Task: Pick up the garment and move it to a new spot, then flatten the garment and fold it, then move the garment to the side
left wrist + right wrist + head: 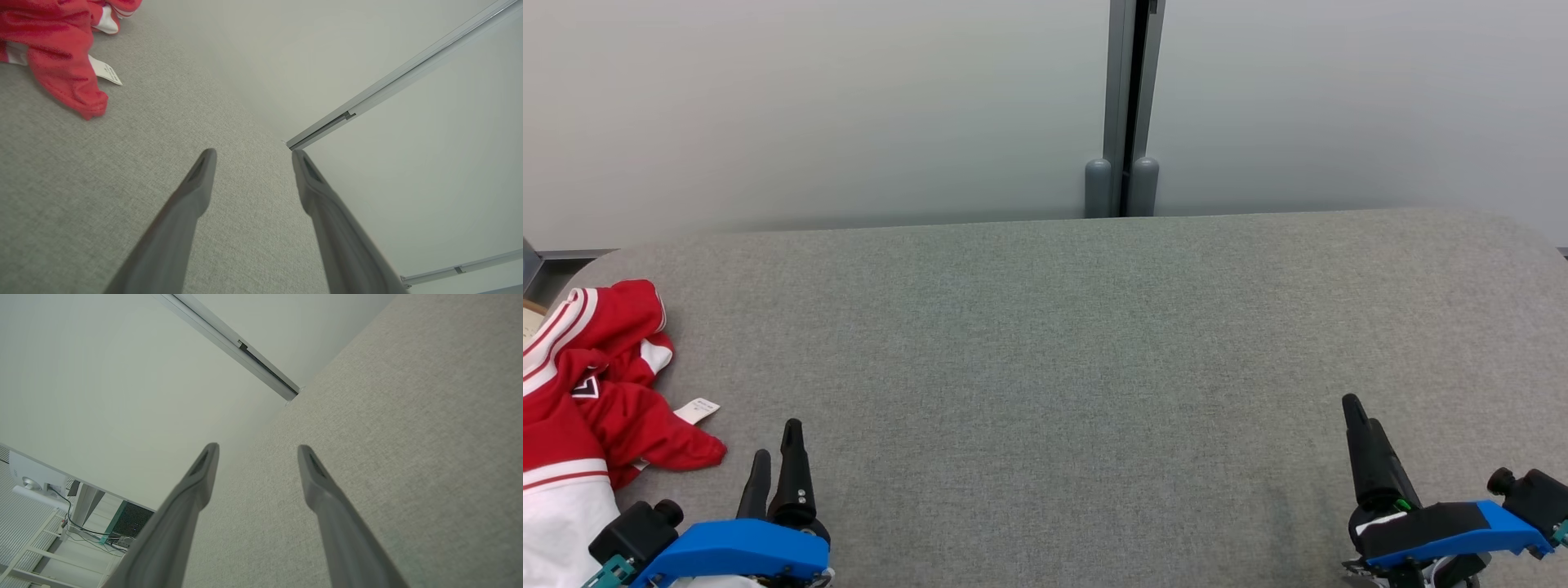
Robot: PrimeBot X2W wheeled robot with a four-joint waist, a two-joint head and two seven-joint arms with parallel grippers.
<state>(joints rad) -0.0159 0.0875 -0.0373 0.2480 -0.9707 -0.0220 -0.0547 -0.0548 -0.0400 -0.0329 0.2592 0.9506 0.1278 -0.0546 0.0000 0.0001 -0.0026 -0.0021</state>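
at the left edge of the grey cloth-covered table (1045,327), a crumpled red and white sports shirt (588,384) lies in a heap. part of it runs off the picture. a small white paper tag (698,410) sticks out from it and lies flat on the table.

the left gripper (776,441) sits low at the near left, just beside the shirt but not touching it. its two long dark fingers (792,465) point away from the robot, over the table. the right gripper (1362,412) sits low at the near right, well apart from the shirt. it points the same way and leans a bit to the left.

in the head view the right gripper's fingers stand one behind the other, so the gap is hard to see. the right wrist view shows the right gripper (256,449) spread wide with nothing between its fingers. the left wrist view shows the left gripper (252,155) spread wide too, holding nothing. the shirt (57,41) and tag (105,72) are at its top left corner.

the head view shows a grey metal post (1125,106) in the pale wall behind the table. the right wrist view looks past the table's end to a white box with black cables (41,490), maybe some machine.
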